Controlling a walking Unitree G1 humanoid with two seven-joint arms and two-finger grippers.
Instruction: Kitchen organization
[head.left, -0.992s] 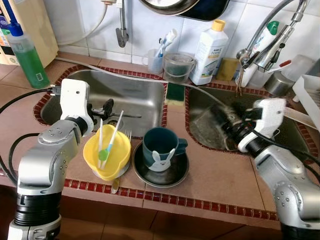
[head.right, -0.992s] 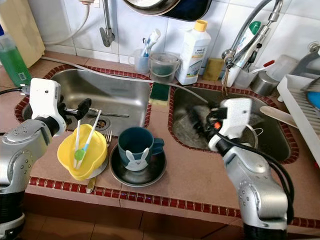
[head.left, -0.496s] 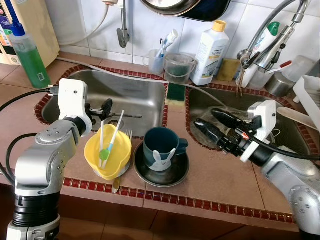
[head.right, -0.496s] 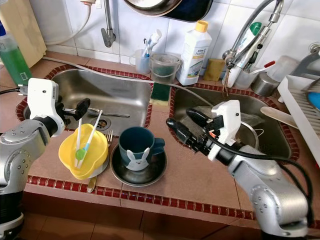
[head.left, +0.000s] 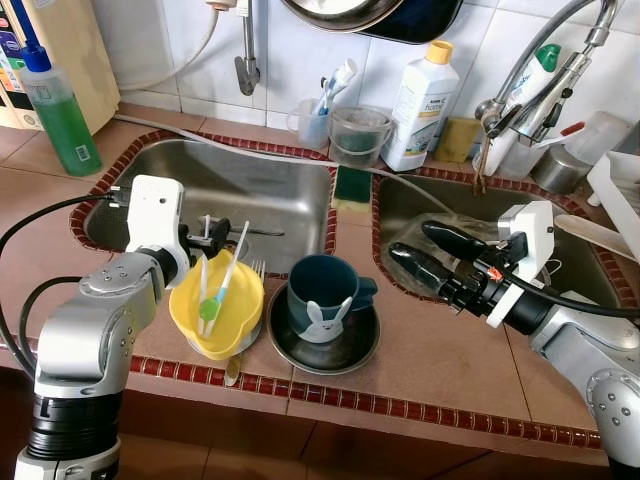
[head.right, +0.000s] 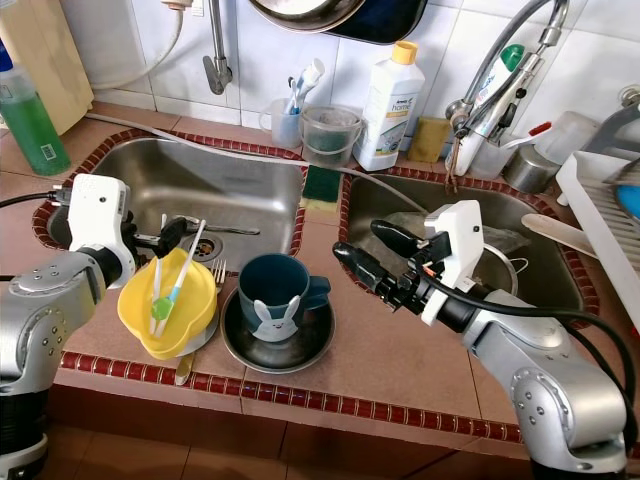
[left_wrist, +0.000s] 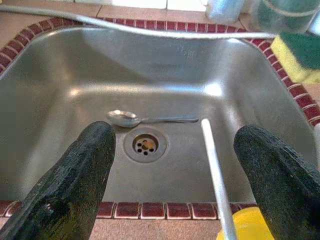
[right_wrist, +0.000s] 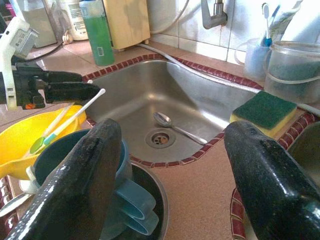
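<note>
- Site: a brown tiled table (head.left: 440, 350) edged in red tile, with two stainless steel sinks let into it.
- Task items on the table, in front of the left sink (head.left: 270, 190): a dark teal mug with a white rabbit motif (head.left: 325, 297) stands upright on a dark round plate (head.left: 322, 348). Just beside it, on the robot's left, sits a yellow plastic bowl (head.left: 215, 305) holding thin white-handled utensils (head.left: 228, 270) that lean toward the sink.
- A metal fork (head.left: 255, 270) lies partly under the bowl. A steel spoon (left_wrist: 125, 118) lies on the floor of the left sink near the drain.
- Right gripper (head.left: 425, 255): spread wide and empty, above the table at the near left corner of the right sink, fingers pointing toward the mug. In the right wrist view the mug sits low on the left, mostly behind the left finger, close ahead.
- Left gripper (head.left: 212, 235): also spread wide and empty, at the far rim of the yellow bowl, aimed over the left sink. One white utensil handle rises between its fingers.
- Key relation: the mug lies to the left of the right gripper, handle turned toward that gripper. The right arm appears better lined up for the mug; the left is nearer the bowl.
- Judgement: no item is yet grasped; organization seems at an early stage.
</note>
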